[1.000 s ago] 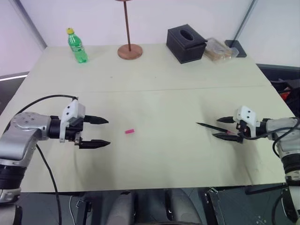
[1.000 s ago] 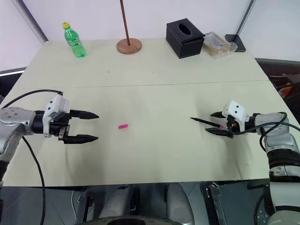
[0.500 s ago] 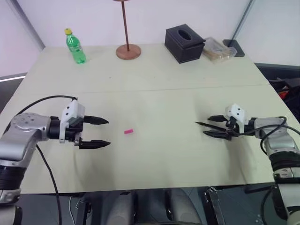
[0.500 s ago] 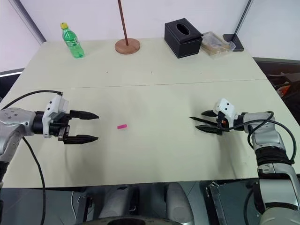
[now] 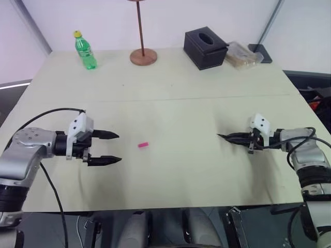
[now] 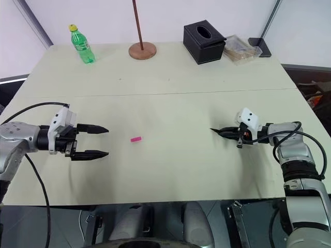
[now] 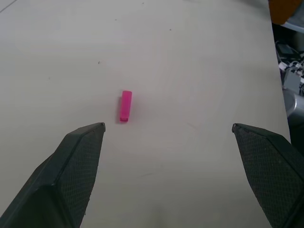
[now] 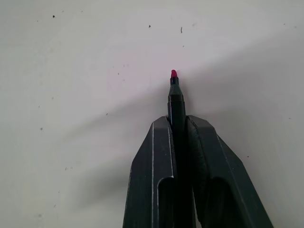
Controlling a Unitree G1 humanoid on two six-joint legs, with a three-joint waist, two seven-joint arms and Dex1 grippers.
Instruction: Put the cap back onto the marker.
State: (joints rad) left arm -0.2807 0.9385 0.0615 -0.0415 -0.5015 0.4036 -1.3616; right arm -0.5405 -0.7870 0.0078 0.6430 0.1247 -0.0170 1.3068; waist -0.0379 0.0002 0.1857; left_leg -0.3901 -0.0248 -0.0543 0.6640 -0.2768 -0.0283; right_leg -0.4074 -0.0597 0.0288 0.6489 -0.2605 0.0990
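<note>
The right gripper (image 8: pixel 179 124) is clamped on the marker (image 8: pixel 175 97), its pink tip poking out ahead, low over the desk (image 5: pixel 176 82). The cap (image 7: pixel 126 105) lies flat on the desk, well apart from the marker, just ahead of the left gripper (image 5: pixel 110 148), whose fingers stand wide apart. The marker sits along the finger line, so it could slide or pivot when the cap is pushed on. The cap is tiny; a slightly off pinch may flick it away, though its open end is hard to make out.
</note>
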